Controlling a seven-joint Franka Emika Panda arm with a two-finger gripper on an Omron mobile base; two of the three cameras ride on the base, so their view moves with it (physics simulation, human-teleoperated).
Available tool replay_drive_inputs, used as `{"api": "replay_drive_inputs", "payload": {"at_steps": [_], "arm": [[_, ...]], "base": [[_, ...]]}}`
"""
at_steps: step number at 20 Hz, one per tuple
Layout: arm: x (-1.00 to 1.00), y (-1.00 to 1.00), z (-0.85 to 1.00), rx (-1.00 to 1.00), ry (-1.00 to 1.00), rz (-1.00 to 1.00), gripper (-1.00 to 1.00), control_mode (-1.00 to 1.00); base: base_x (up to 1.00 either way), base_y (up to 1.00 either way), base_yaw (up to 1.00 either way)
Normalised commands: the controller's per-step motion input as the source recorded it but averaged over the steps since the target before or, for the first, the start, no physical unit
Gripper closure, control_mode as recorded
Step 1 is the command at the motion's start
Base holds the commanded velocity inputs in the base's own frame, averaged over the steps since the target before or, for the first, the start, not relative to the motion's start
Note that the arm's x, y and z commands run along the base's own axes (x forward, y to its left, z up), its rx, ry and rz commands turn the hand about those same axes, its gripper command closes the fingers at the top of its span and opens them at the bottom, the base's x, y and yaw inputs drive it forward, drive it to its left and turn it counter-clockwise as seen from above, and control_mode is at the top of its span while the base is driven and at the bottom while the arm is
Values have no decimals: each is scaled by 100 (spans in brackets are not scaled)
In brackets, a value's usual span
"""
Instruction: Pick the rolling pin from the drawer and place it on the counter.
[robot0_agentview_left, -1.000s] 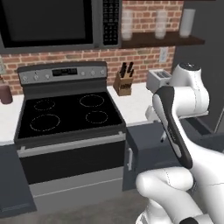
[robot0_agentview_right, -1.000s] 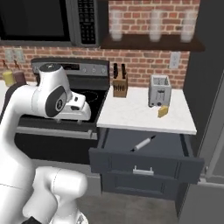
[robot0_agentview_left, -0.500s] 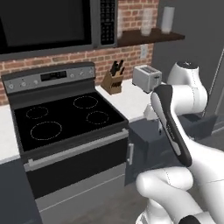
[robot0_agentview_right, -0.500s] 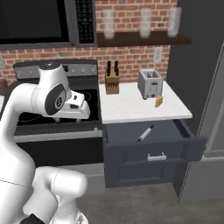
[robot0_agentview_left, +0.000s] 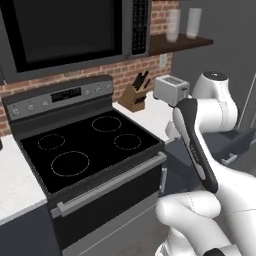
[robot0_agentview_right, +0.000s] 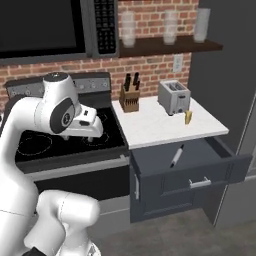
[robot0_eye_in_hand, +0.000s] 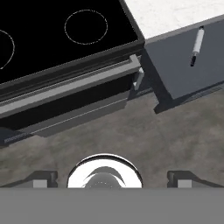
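Note:
The rolling pin lies at a slant inside the open dark grey drawer. It is a pale cylinder with dark handle ends. In the hand view the rolling pin sits at the upper right, on the floor of the drawer. Above the drawer runs the white counter, and the counter also appears at the top of the hand view. My gripper hangs over the floor in front of the stove, well left of the drawer. The gripper is open with nothing between its fingers, which point down at the floor.
A toaster, a knife block and a small yellow item stand on the counter. The black stovetop and the oven with its bar handle lie left of the drawer. A tall dark panel borders the right.
The whole picture has shifted in both base views, so the base has driven. The stove now looks larger and closer. The arm keeps its pose; the rolling pin stays in the drawer.

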Motion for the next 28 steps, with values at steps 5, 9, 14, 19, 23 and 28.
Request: {"api": "replay_drive_inputs", "payload": {"at_steps": [5,9,14,19,23,28], "arm": [[0,0,0,0,0,0,-100,100],[0,0,0,0,0,0,-100,100],[4,-56,0,0,6,-18,-100,-100],[9,-100,0,0,13,-37,-100,-100],[19,-100,0,2,17,-38,-100,-100],[48,-100,-13,1,26,-38,-100,-100]], "base": [[57,28,-29],[51,7,-27],[11,-20,-11],[0,0,0],[0,0,0],[0,0,0]]}}
